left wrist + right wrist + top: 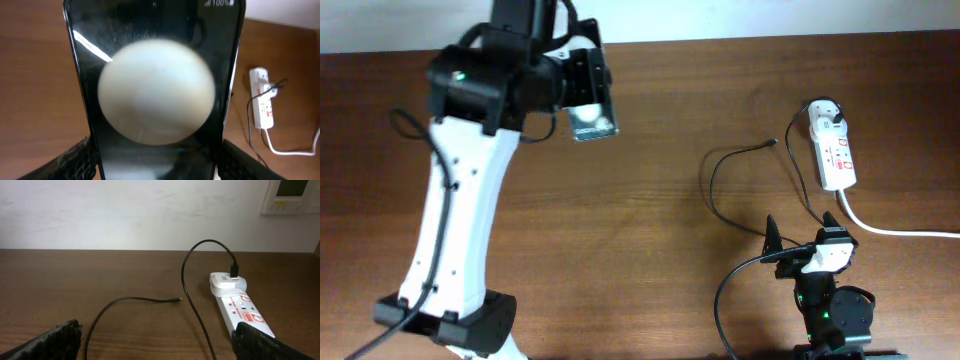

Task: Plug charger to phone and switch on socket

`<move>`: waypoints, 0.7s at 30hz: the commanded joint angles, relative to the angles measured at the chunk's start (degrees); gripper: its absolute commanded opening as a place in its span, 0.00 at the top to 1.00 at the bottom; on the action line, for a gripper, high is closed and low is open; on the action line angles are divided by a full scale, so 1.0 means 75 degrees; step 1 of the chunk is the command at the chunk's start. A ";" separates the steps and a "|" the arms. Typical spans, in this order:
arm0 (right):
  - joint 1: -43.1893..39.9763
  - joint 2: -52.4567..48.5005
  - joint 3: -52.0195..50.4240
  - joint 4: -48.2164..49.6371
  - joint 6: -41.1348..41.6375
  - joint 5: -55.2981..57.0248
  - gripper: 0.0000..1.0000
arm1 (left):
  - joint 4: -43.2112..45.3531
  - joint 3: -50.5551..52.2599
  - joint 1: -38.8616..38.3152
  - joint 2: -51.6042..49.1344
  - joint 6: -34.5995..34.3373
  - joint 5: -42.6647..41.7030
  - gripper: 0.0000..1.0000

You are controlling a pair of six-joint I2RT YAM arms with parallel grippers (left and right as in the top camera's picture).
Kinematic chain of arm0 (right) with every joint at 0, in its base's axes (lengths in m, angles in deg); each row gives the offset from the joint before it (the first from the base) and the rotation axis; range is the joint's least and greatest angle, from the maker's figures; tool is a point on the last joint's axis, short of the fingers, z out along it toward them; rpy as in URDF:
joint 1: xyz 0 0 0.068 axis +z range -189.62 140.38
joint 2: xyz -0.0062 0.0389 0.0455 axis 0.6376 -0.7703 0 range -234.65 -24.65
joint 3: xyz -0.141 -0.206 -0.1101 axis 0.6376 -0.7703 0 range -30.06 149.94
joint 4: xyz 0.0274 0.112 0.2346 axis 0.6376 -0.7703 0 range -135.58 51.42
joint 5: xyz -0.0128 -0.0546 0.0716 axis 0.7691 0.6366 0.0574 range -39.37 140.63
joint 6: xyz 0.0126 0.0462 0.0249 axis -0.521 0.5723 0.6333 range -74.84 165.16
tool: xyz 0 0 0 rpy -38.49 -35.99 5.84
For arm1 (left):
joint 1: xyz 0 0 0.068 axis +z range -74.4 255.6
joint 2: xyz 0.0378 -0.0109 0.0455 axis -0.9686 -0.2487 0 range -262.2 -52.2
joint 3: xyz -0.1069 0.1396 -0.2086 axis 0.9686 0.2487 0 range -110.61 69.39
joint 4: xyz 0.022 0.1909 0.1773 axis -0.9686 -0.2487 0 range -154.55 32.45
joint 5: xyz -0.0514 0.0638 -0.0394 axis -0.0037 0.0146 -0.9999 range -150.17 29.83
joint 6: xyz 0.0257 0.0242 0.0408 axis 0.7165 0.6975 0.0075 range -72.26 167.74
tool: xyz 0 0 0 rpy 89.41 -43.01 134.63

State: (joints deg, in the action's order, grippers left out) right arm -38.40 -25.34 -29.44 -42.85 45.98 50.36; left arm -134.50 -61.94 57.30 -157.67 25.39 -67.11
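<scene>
My left gripper (584, 92) is shut on the black phone (592, 120) and holds it up above the table, just left of its middle. In the left wrist view the phone (155, 60) fills the frame, with a big white round blob on its face and my fingers (155, 167) on both its edges. The charger's thin black cable (713, 185) loops on the table, its connector tip (775, 143) lying loose. The tip also shows in the right wrist view (176, 300). The white socket strip (836, 155) lies at the right with a white adapter (227, 281) plugged in. My right gripper (803, 237) is open and empty, near the strip's front end.
The strip's thick white cord (895, 230) runs off to the right edge. The left arm's white body (455, 220) spans the table's left side. A pale wall with a wall panel (291, 195) stands behind the table.
</scene>
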 commanded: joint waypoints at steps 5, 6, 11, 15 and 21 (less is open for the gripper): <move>0.0044 0.0052 -0.0041 -0.0035 -0.0023 -0.0015 0.01 | 0.1049 0.1804 0.0015 0.0061 -0.0935 -0.0968 0.39; 0.0044 0.0052 -0.0041 -0.0035 -0.0023 -0.0015 0.01 | 0.1131 0.1877 0.0015 0.0003 -0.1064 -0.0965 0.39; 0.0044 0.0052 -0.0041 -0.0032 -0.0023 -0.0015 0.01 | 0.1209 0.1891 0.0015 -0.0571 -0.2081 -0.0970 0.39; 0.0044 0.0052 -0.0041 -0.0032 -0.0020 -0.0015 0.01 | 0.1265 0.1891 0.0015 -0.1049 -0.2760 -0.1107 0.39; 0.0044 0.0052 -0.0041 -0.0029 0.0431 -0.0175 0.01 | 0.1349 0.1891 0.0015 -0.1137 -0.3048 -0.1169 0.39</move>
State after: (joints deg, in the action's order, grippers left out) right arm -38.40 -25.34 -29.44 -42.85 46.02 50.36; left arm -125.06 -47.58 57.30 -166.19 4.39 -74.82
